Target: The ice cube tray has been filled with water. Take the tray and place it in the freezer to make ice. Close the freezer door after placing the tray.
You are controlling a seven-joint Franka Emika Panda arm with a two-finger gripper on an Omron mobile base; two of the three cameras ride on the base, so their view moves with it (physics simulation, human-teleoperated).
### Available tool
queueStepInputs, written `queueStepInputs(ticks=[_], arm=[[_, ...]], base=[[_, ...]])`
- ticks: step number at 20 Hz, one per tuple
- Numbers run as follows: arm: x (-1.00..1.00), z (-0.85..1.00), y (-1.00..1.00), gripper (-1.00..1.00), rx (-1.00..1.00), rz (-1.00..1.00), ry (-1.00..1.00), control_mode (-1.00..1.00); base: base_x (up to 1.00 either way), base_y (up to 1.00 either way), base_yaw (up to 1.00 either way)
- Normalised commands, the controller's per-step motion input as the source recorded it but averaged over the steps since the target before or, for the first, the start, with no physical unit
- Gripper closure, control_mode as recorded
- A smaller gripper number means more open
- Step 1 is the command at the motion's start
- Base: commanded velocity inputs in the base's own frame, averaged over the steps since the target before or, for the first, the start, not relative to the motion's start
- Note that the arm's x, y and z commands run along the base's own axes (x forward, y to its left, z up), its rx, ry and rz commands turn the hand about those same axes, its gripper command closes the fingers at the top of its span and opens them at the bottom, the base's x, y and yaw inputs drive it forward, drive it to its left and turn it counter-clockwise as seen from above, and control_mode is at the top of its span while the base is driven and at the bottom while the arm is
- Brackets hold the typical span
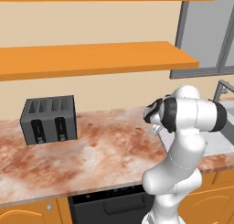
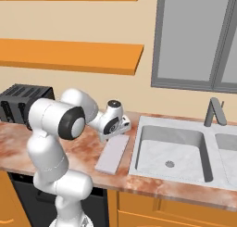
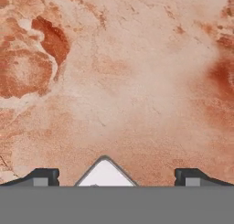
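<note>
The ice cube tray (image 2: 112,154) lies flat on the marbled counter (image 2: 78,149), just left of the sink, pale lavender-grey and set lengthwise toward the front edge. My gripper (image 2: 115,130) hangs over the tray's far end, pointing down, open and holding nothing. In the hand view one pale corner of the tray (image 3: 105,175) pokes up between the spread fingertips of the gripper (image 3: 118,177), with bare counter beyond. From the left base view my own arm hides most of the hand (image 1: 153,115). The freezer and the freezer door are out of view.
A dark grey toaster (image 1: 48,120) stands at the back left of the counter. The pale grey sink (image 2: 139,129) with its faucet (image 2: 214,111) lies to the right. Orange shelves (image 1: 91,58) run along the wall above. A black appliance front (image 1: 109,205) sits under the counter.
</note>
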Motion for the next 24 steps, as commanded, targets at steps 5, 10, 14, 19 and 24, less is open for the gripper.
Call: queueStepInputs(ticks=[5, 10, 14, 19, 24], arm=[[-0.69, -0.23, -0.41, -1.00, 0.00, 0.03, 0.00, -1.00], [-0.71, -0.22, -0.43, -1.00, 0.00, 0.03, 0.00, -1.00], [-0.69, -0.21, -0.43, -1.00, 0.00, 0.03, 0.00, -1.00], [-0.52, -0.12, -0.37, -1.00, 0.00, 0.02, 0.00, -1.00], [0.01, 0.17, -0.01, -1.00, 0.01, 0.00, 0.00, -1.00]], base=[[0.00, 0.00, 0.00], [0.00, 0.00, 0.00], [0.00, 0.00, 0.00], [0.00, 0.00, 0.00], [0.00, 0.00, 0.00]])
